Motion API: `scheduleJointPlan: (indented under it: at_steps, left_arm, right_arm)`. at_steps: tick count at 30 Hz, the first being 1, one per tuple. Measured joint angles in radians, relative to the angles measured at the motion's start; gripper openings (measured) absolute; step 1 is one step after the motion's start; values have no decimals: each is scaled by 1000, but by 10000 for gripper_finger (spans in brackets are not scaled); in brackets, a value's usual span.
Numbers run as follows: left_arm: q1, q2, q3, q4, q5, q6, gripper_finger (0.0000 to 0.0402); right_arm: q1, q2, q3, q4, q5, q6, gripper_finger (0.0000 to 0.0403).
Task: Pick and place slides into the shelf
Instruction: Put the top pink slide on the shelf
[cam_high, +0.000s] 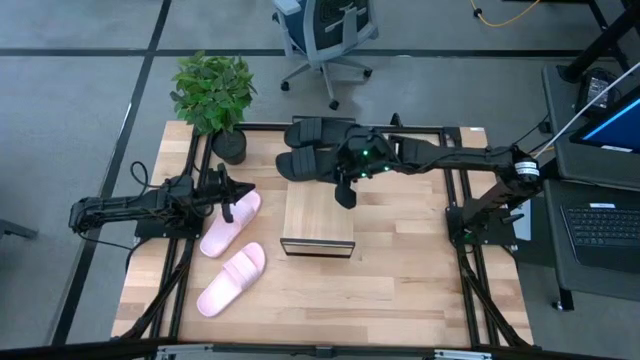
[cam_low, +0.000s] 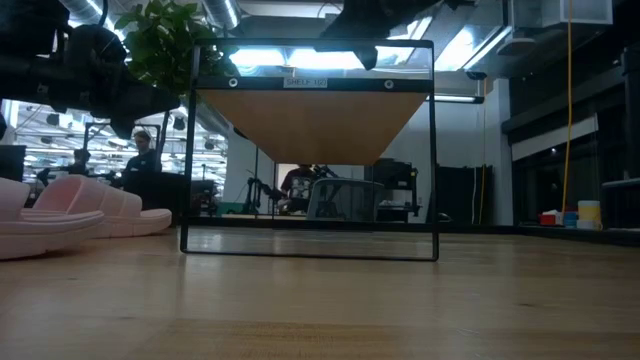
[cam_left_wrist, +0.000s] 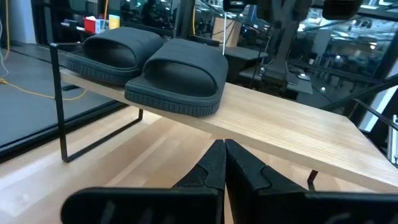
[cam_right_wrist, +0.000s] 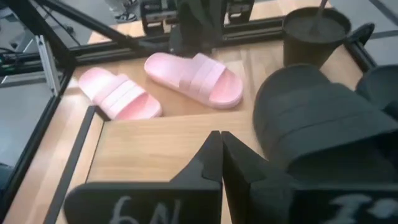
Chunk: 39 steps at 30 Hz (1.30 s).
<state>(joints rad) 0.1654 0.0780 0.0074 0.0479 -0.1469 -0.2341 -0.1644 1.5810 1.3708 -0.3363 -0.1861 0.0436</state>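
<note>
The shelf (cam_high: 318, 225) stands mid-table, its wood plank (cam_left_wrist: 292, 140) on a dark frame. Two black slides (cam_high: 318, 132) (cam_high: 308, 163) rest sole-down side by side on its far end (cam_left_wrist: 183, 74). Two pale pink slides (cam_high: 232, 222) (cam_high: 232, 280) lie sole-down on the table left of the shelf (cam_right_wrist: 194, 78) (cam_right_wrist: 118, 93). My right gripper (cam_high: 345, 195) (cam_right_wrist: 221, 155) is shut above the plank, close beside the nearer black slide (cam_right_wrist: 317, 121). My left gripper (cam_high: 228, 208) (cam_left_wrist: 224, 162) is shut by the far pink slide, pointing at the shelf.
A potted plant (cam_high: 213, 95) stands at the table's far left corner, its dark pot (cam_right_wrist: 314, 34) just left of the black slides. A dark metal frame (cam_high: 460, 200) borders the table. An office chair (cam_high: 325, 35) and a laptop desk (cam_high: 605, 220) stand off the table.
</note>
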Motion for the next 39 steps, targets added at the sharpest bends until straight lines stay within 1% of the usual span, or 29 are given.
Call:
scheduleJointPlan:
  at_steps: [5,9,13,15,20,23,27,33,39]
  left_arm:
    - [0,0,0,0,9,-3,0]
    - [0,0,0,0,10,-3,0]
    - [0,0,0,0,10,-1,0]
    - [0,0,0,0,10,-1,0]
    - [0,0,0,0,11,0,0]
    - [0,0,0,-1,12,0,0]
    - [0,0,0,12,58,0,0]
    - [0,0,0,21,86,0,0]
    - [-1,0,24,14,135,8,0]
  right_arm:
    - [30,0,0,-6,13,4,2]
    - [61,0,-1,-17,19,55,1]
    - [96,0,-24,-9,105,113,1]
    - [116,0,-60,52,133,139,1]
    - [151,0,-206,341,133,212,0]
    - [152,-7,-266,423,138,255,0]
    - [150,-31,-279,435,154,286,0]
    - [151,-95,-259,424,167,215,0]
    - [157,-152,-261,390,170,213,2]
